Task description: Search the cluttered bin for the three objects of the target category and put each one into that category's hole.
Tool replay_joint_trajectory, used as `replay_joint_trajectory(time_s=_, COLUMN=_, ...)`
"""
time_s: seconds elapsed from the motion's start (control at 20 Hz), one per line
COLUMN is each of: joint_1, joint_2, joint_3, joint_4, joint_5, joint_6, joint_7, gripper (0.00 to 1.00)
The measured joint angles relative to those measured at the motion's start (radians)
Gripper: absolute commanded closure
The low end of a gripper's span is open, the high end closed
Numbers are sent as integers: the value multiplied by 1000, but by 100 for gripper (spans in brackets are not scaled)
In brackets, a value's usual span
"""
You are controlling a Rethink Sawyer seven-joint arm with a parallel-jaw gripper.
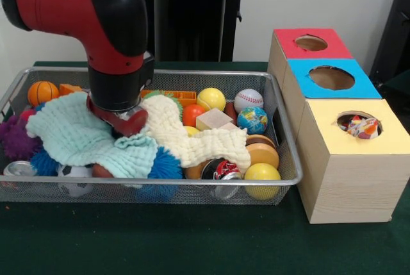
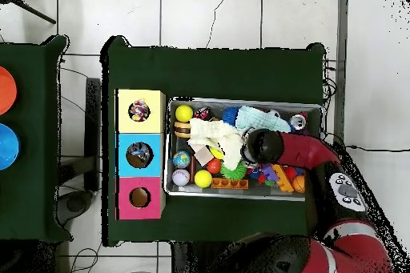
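We see the silver wire-mesh bin point(image 1: 282, 135) packed with toys. At its left end a small orange basketball point(image 1: 43, 92) sits against the far wall. A pale mint muslin cloth point(image 1: 77, 137) drapes the heap beside it, probably hiding more things. The red and black gripper point(image 1: 118, 116) is pressed down where that cloth meets the cream knitted cloth point(image 1: 192, 140); we cannot tell how it is set. Further right lie loose balls: yellow point(image 1: 211, 99), baseball point(image 1: 248, 100), globe-printed point(image 1: 252, 120). Beside the bin, the yellow-topped wooden box point(image 1: 378, 137) already holds crumpled, colourful wrappers point(image 1: 362, 127) in its hole, suggesting wrappers belong there.
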Motion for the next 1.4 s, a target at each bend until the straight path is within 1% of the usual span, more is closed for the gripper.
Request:
replay_joint_trajectory(time_s=0.15, joint_1=20, joint_2=-17, joint_3=-15, joint_4=9, joint_5=-9, joint_6=10, joint_7=0, gripper=100)
replay_joint_trajectory(time_s=0.25, joint_1=37, joint_2=-42, joint_3=-26, joint_4=22, joint_5=-16, joint_6=21, joint_7=0, gripper=100)
replay_joint_trajectory(time_s=0.35, joint_1=46, joint_2=-75, joint_3=-29, joint_4=43, joint_5=-17, joint_6=29, joint_7=0, gripper=100)
replay_joint_trajectory(time_s=0.45, joint_1=48, joint_2=-127, joint_3=-28, joint_4=77, joint_5=-18, joint_6=30, joint_7=0, gripper=100)
replay_joint_trajectory(time_s=0.5, joint_1=46, joint_2=-164, joint_3=-28, joint_4=99, joint_5=-18, joint_6=30, joint_7=0, gripper=100)
replay_joint_trajectory(time_s=0.85, joint_1=27, joint_2=-281, joint_3=-26, joint_4=161, joint_5=-18, joint_6=30, joint_7=0, gripper=100)
replay_joint_trajectory(time_s=1.0, joint_1=18, joint_2=-310, joint_3=-23, joint_4=181, joint_5=-9, joint_6=30, joint_7=0, gripper=100)
replay_joint_trajectory(time_s=1.15, joint_1=15, joint_2=-324, joint_3=-12, joint_4=207, joint_5=6, joint_6=30, joint_7=0, gripper=100)
replay_joint_trajectory(time_s=1.4, joint_1=16, joint_2=-327, joint_3=13, joint_4=253, joint_5=30, joint_6=30, joint_7=0, gripper=100)
